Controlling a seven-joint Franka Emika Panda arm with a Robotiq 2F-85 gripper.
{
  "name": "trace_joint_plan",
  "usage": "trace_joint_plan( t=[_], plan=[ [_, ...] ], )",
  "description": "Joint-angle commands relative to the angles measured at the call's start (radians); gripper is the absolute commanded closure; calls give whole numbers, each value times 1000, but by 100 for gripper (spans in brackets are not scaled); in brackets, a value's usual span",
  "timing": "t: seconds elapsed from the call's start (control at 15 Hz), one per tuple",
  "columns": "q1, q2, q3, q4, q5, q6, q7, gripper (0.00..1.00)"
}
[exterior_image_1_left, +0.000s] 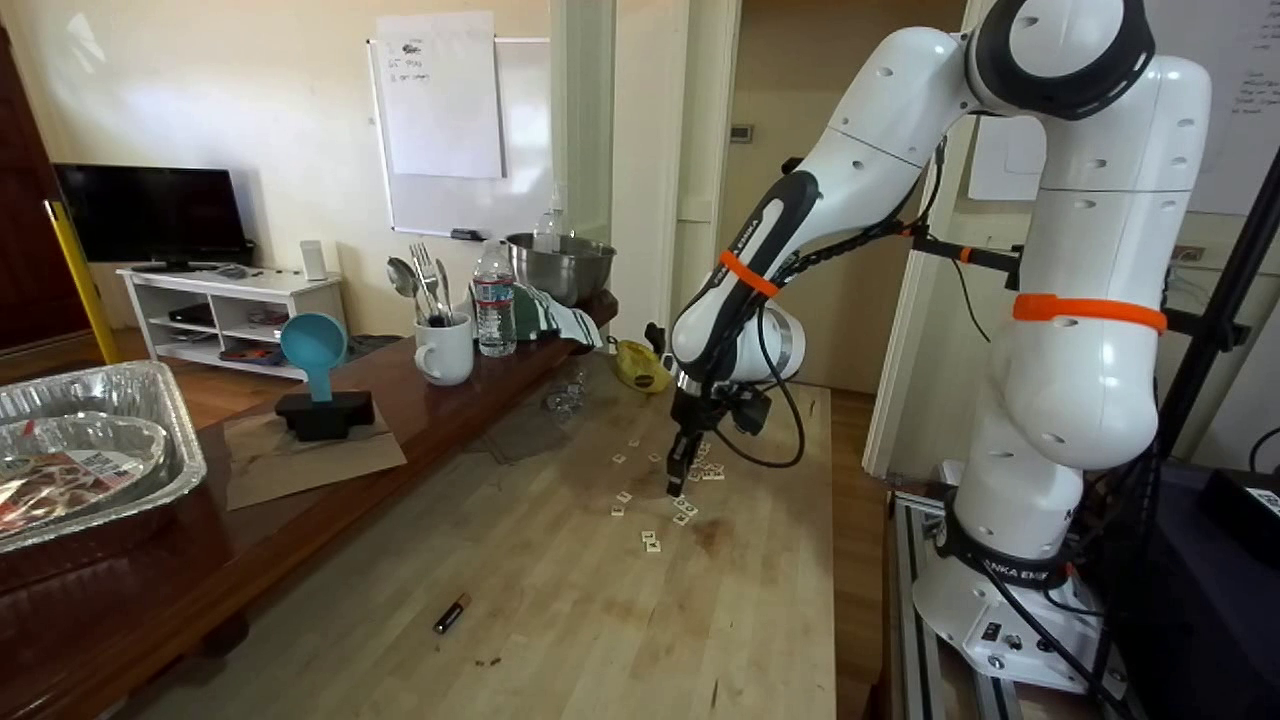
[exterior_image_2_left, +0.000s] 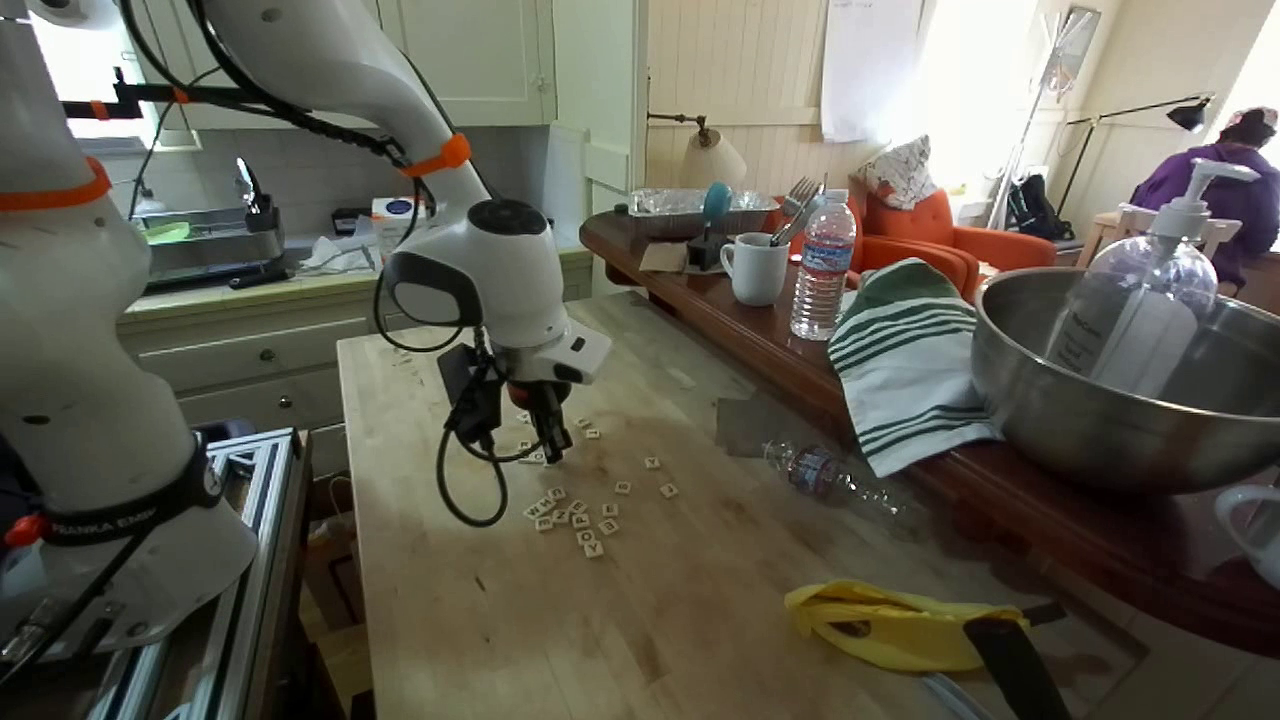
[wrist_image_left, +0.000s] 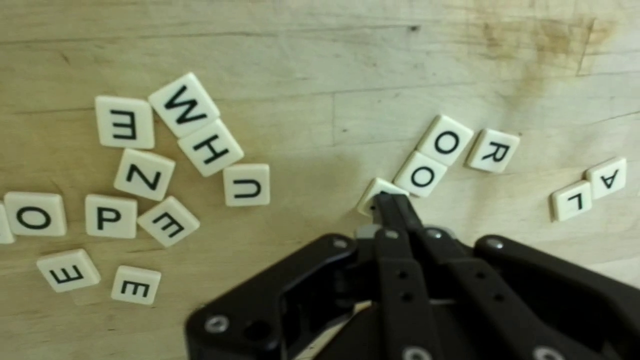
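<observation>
Wrist view: Closed, with nothing visible in its grasp, the gripper (wrist_image_left: 392, 200) stands over a letter tile (wrist_image_left: 373, 190) on the wooden tabletop (wrist_image_left: 300, 65), just beside an O tile (wrist_image_left: 421, 175); whether it makes contact is hard to tell. Handling so small a piece likely calls for light, level pressure (a heavy push could jostle the O tile). Cream-colored and straight-edged, the letter tile lies partly covered, its letter unreadable.
</observation>
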Motion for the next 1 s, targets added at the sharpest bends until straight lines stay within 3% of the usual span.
trace_joint_plan(
  t=[0.0, 0.67, 0.93],
  plan=[
    [3, -9, 5, -19, 30, -9, 13, 100],
    [16, -59, 33, -26, 100, 18, -37, 100],
    [19, -41, 46, -25, 46, 0, -54, 100]
  ],
)
